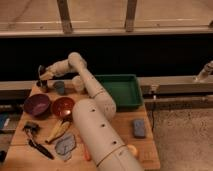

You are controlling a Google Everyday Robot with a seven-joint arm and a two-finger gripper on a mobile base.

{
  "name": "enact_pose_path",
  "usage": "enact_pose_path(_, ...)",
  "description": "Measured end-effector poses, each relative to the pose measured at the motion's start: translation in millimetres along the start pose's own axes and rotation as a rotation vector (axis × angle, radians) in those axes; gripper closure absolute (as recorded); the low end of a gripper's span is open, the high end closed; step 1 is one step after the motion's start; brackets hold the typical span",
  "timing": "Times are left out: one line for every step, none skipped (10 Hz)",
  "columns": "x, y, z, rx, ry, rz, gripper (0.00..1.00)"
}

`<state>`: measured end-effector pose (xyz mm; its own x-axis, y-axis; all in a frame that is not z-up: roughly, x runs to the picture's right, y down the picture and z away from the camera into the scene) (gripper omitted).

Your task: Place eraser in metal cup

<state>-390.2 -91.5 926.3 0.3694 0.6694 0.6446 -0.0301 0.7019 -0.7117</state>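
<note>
My gripper [43, 75] is at the back left corner of the wooden table, at the end of the white arm that reaches over from the front. It is shut on the eraser [46, 75], a tiny tan-yellow chunk. It hangs just above the metal cup [42, 86], a small dark cup by the table's back edge. The cup is partly hidden by the gripper.
A blue-grey cup [60, 87] and a white cup [77, 83] stand right of the metal cup. A purple bowl [37, 104], red bowl [63, 107], banana [58, 130] and dark tools lie at the left. A green tray [120, 90] and blue-grey block [139, 128] are at the right.
</note>
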Motion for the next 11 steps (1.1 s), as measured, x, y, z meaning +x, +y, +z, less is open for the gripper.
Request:
enact_pose_path(5.2, -4.8, -1.7, 0.04, -0.007, 0.009, 0.84)
enact_pose_path(5.5, -5.6, -4.8, 0.09, -0.019, -0.003, 0.84)
enact_pose_path(4.7, -6.3, -2.5, 0.125, -0.021, -0.019, 0.84)
enact_pose_path(-2.0, -6.0, 5.5, 0.126, -0.033, -0.029, 0.84)
enact_pose_path(-8.1, -4.1, 15.9, 0.115, -0.042, -0.043, 0.84)
enact_pose_path(-12.4, -6.4, 18.1, 0.111, -0.05, -0.053, 0.84)
enact_pose_path(-13.2, -8.2, 18.8, 0.107, -0.054, -0.057, 0.84)
enact_pose_path(-16.6, -9.7, 23.1, 0.1, -0.058, -0.064, 0.84)
enact_pose_path(-18.1, -8.8, 28.1, 0.091, -0.058, -0.068, 0.84)
enact_pose_path(-18.3, -9.9, 28.3, 0.088, -0.058, -0.07, 0.84)
enact_pose_path(-16.6, -11.7, 26.1, 0.086, -0.056, -0.064, 0.84)
